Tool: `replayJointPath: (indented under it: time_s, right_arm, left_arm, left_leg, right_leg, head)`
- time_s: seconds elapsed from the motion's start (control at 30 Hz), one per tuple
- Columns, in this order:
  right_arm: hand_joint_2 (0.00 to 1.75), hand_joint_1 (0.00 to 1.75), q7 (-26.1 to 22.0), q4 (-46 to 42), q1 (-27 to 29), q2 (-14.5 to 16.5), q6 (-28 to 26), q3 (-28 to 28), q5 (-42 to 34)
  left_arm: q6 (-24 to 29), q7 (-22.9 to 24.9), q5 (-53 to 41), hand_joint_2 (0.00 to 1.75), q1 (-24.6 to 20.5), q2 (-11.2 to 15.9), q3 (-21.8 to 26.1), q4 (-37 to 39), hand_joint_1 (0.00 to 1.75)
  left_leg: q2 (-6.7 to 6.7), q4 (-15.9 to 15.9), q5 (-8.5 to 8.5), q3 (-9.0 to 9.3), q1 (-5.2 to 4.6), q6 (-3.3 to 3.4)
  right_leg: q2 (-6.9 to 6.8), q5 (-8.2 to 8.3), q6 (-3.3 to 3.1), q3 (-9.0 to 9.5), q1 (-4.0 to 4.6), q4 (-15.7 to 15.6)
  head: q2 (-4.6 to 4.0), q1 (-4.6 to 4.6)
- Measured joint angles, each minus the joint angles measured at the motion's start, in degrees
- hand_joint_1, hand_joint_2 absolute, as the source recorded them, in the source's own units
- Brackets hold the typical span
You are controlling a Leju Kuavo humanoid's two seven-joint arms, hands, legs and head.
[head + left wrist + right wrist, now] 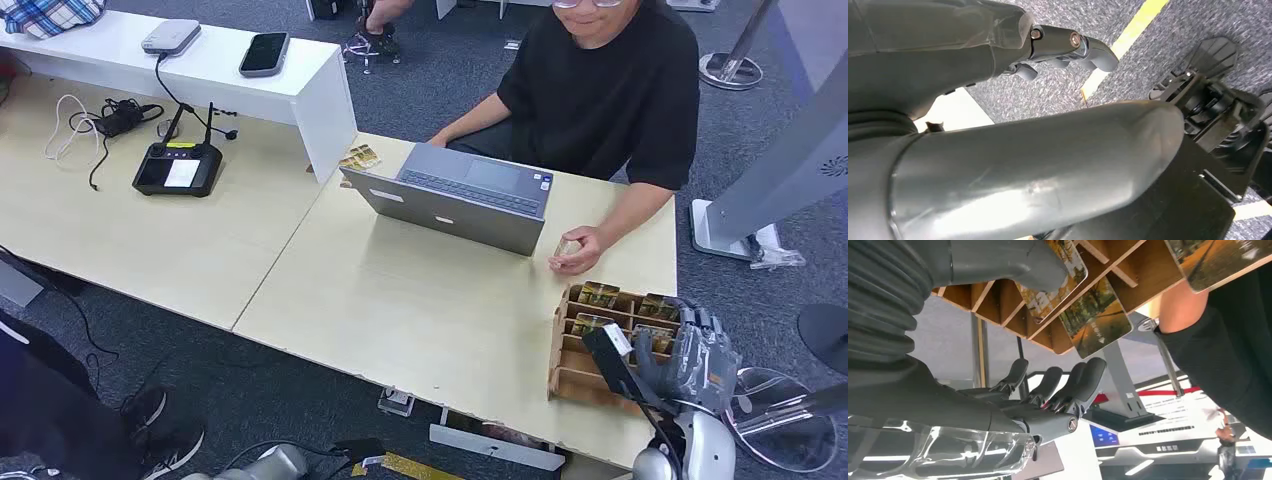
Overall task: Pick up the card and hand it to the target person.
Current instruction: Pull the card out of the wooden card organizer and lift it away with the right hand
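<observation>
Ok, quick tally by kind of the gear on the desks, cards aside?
Laptop: 1
Phone: 1
Controller with antennas: 1
Grey box with a cable: 1
Loose cable bundle: 1
Wooden card rack: 1
Total: 6

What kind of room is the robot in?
Probably an office or lab: a person sits at a desk with a laptop, grey carpet underneath, and a wooden card rack by the robot's right hand.
</observation>
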Motion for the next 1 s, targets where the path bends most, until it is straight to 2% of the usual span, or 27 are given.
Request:
replayJointPath:
  time_s: [0.47,0.7,1.0]
  right_arm:
    - [1.75,0.81,4.2,2.6,-1.1,-0.7,2.7,1.3,5.1]
    - [1.75,0.88,5.9,4.1,-2.1,-1.2,2.9,1.6,6.2]
    - [1.75,1.2,6.5,4.9,-2.3,-1.5,3.4,1.6,6.7]
  left_arm:
    - [0.4,0.1,0.5,0.0,0.3,0.1,0.4,0.0,0.0]
    - [0.4,0.0,0.6,0.0,0.8,0.1,0.6,0.0,0.0]
    - [0.5,0.0,0.6,0.0,0.8,0.1,0.9,0.0,0.0]
  left_leg:
    - [0.04,0.0,0.0,0.02,0.01,0.0]
    - [0.03,0.0,0.02,0.07,0.01,0.02]
    - [0.03,0.0,0.03,0.1,0.01,0.03]
  right_leg:
    - [0.02,0.0,0.0,0.02,0.03,0.0]
    - [0.02,0.03,0.01,0.08,0.06,0.0]
    - [0.01,0.08,0.02,0.11,0.05,0.0]
  head:
    - [0.0,-0.01]
    - [0.0,-0.01]
    - [0.0,-0.01]
